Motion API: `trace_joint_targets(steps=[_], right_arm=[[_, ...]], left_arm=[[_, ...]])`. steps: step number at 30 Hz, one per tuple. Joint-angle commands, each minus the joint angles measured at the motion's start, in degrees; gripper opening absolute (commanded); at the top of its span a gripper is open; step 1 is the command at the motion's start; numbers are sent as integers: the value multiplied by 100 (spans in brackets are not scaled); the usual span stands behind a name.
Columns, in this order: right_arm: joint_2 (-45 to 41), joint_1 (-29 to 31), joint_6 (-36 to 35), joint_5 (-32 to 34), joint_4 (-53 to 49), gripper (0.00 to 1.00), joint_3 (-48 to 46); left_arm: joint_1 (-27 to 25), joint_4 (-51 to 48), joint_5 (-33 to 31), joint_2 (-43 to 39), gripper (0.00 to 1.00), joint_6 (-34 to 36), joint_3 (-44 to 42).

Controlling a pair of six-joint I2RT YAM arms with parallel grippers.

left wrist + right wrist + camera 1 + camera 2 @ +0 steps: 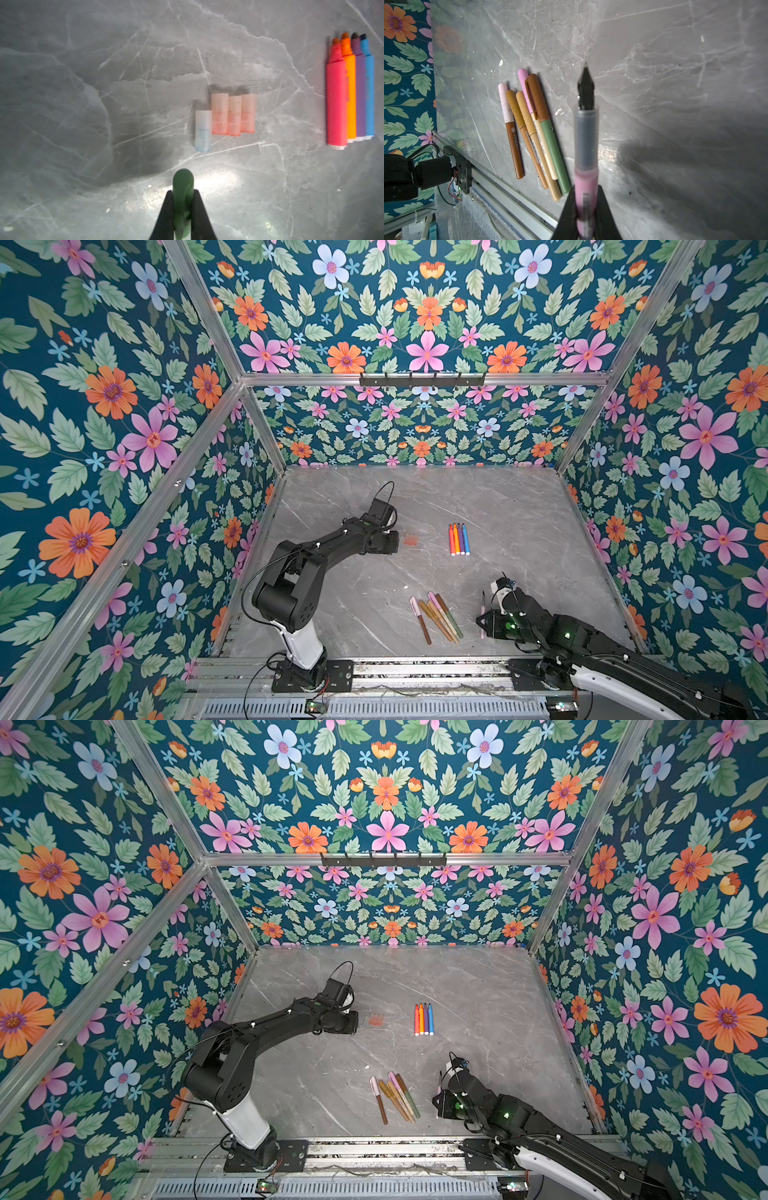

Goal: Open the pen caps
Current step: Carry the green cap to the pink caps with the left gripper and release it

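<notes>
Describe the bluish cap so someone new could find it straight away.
On the grey table, beside four bright markers, four short caps lie together. It's the whitish-blue cap at the end farthest from them; the rest are peach.

table (519, 510): grey marble-look slab, smooth; glossy where light strikes
pen caps (234, 115): translucent frosted plastic
pens (351, 93): smooth opaque plastic; matt
frame rails (291, 379): bare brushed metal
walls (104, 406): printed flowers; matt
</notes>
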Motion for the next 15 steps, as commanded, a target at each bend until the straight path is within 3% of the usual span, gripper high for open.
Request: trace_joint_targets(steps=[1, 15], right_arm=[[-72, -6, -21, -17, 47, 0, 21], [-185, -38, -8, -34, 33, 0, -37]], left_arm=[[1, -100, -57, 110, 3, 73, 61], [157, -253, -119, 1106, 13, 374, 1136]])
